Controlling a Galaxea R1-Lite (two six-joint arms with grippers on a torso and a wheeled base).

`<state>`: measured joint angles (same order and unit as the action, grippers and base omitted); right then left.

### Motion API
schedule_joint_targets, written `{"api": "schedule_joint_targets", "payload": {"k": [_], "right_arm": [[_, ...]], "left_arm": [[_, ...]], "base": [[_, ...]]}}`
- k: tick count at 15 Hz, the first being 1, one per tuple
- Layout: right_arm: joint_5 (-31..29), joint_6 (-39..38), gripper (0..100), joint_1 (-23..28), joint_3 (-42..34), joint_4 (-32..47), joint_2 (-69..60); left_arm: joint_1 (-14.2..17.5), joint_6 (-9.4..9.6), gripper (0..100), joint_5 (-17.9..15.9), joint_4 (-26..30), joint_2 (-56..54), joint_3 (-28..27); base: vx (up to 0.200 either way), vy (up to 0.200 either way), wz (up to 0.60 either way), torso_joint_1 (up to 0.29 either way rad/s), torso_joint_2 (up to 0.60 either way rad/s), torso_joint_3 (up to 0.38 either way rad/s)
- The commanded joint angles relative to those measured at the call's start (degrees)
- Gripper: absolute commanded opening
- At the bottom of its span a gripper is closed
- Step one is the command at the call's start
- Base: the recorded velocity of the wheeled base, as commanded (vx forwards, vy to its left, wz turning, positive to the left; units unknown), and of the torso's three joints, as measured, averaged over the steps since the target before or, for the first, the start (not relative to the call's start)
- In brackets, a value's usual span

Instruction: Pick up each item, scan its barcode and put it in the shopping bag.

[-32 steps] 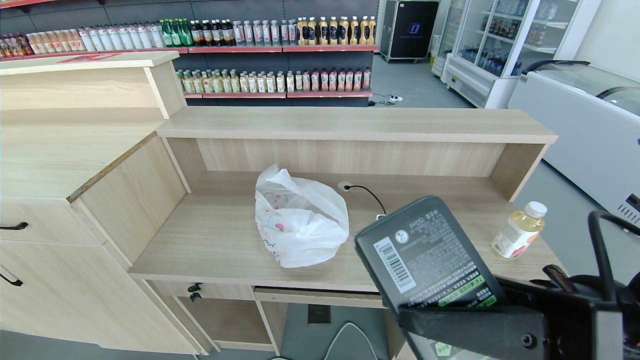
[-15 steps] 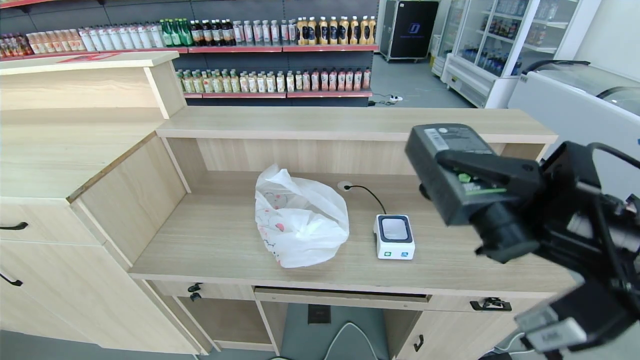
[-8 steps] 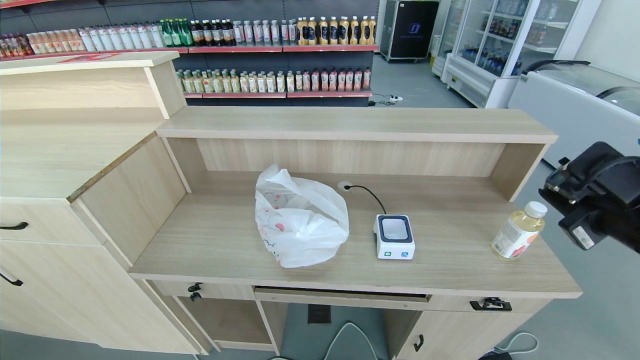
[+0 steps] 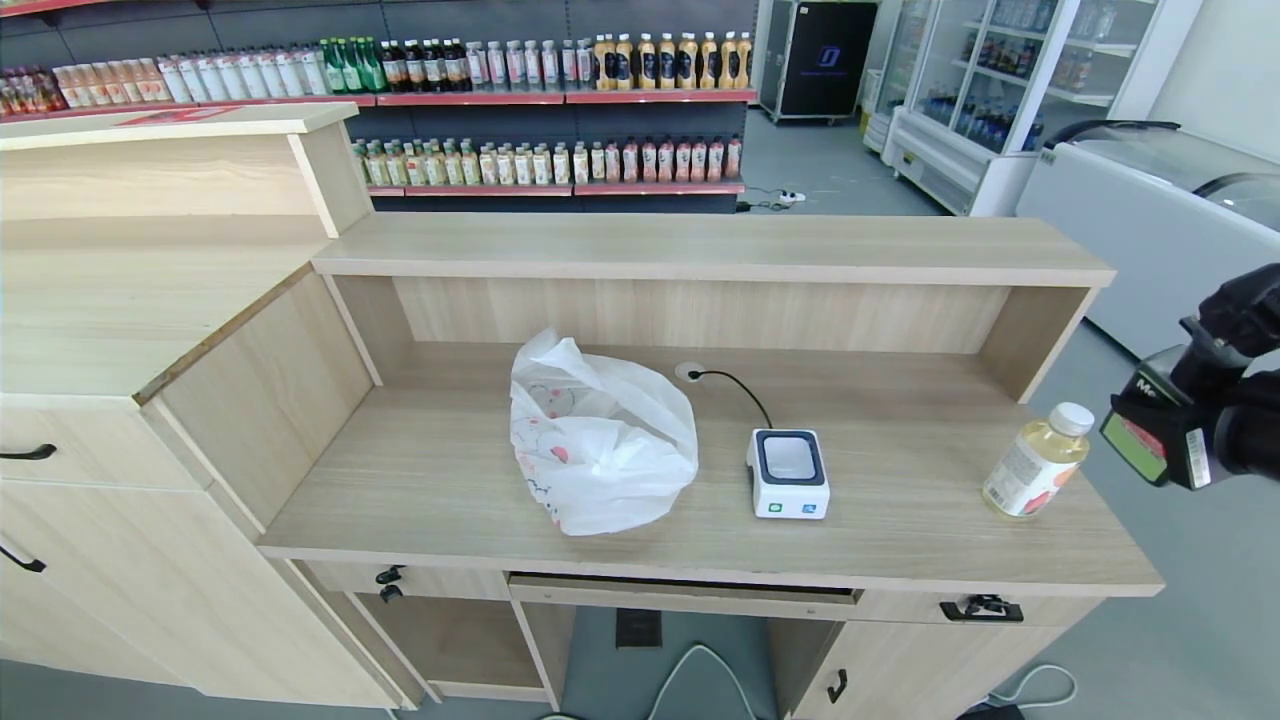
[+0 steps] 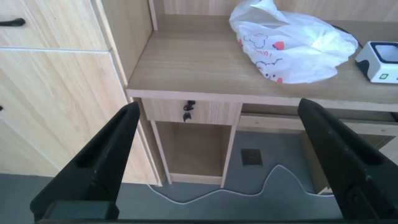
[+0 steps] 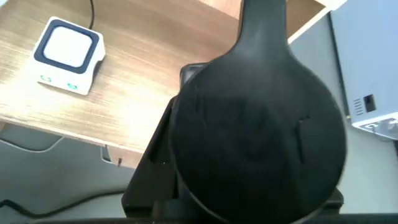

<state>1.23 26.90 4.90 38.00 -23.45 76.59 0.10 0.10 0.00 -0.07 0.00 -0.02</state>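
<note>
Black pack (image 4: 1140, 432): one, held in the air by the right end effector (image 4: 1222, 405), whose dark fingers are closed against it. The pack is a flat, dark box, tilted, with a green and red panel on the face that shows and a white barcode strip close to the fingers. It hangs just past the right end of the counter (image 4: 900, 545).

One bottle (image 4: 1037, 460) stands upright on the counter just to the left of that end effector. It holds pale yellow liquid and has a white cap and a paper label.

Farther left of the end effector sits one small white scanner (image 4: 789, 473) with a dark window on top and a black cable (image 4: 735, 385) at its back.

Beyond the scanner, well apart from the held pack, lies one white shopping bag (image 4: 600, 440), crumpled and slumped, printed with small red and dark figures.

The left end effector (image 5: 217, 155) has its two dark fingers (image 5: 99, 168) spread wide with nothing between them. The counter's front edge, the bag and the scanner lie ahead of it.
</note>
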Motion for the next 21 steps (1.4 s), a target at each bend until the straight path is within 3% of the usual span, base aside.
{"api": "schedule_joint_targets", "payload": {"k": [1,3,5,7,8,10,13,17,21], "right_arm": [[0.09,-1.59,0,0.37,2.34,-0.72,3.74],[-0.09,-7.22,0,0.46,6.91,-0.1,6.9],[5.36,-17.41,0,0.72,9.29,0.08,9.89],[15.03,-19.43,0,4.94,9.11,-0.01,12.7],[23.99,-22.16,0,7.32,8.76,0.25,14.02],[25.93,-24.97,0,8.55,9.46,3.15,16.39],[34.8,-35.52,0,9.95,14.82,7.9,21.67],[36.56,-35.61,0,10.66,21.42,10.8,27.38],[36.74,-33.76,0,10.74,23.35,11.06,32.83]], "left_arm": [[-0.01,-0.01,100,0.0,-0.01,0.0,0.02],[-0.01,-0.01,100,0.0,-0.01,0.0,0.02],[-0.01,-0.01,100,0.0,-0.01,0.0,0.02],[-0.01,-0.01,100,0.0,-0.01,0.0,0.02],[-0.01,-0.01,100,0.0,-0.01,0.0,0.02],[-0.01,-0.01,100,0.0,-0.01,0.0,0.02],[-0.01,-0.01,100,0.0,-0.01,0.0,0.02],[-0.01,-0.01,100,0.0,-0.01,0.0,0.02],[-0.01,-0.01,100,0.0,-0.01,0.0,0.02]], "base": [[0.0,0.0,0.6,0.002,0.0,0.002],[0.0,0.0,0.6,0.0,0.0,0.0],[0.0,0.0,0.3,-0.004,0.0,0.004],[0.0,0.0,0.0,0.0,0.0,0.0],[0.0,0.0,0.0,0.0,0.0,0.0],[0.0,0.0,0.0,0.0,0.0,0.0],[0.0,0.0,0.0,0.0,0.0,0.0],[0.0,0.0,0.0,0.0,0.0,0.0],[0.0,0.0,0.0,0.0,0.0,0.0]]}}
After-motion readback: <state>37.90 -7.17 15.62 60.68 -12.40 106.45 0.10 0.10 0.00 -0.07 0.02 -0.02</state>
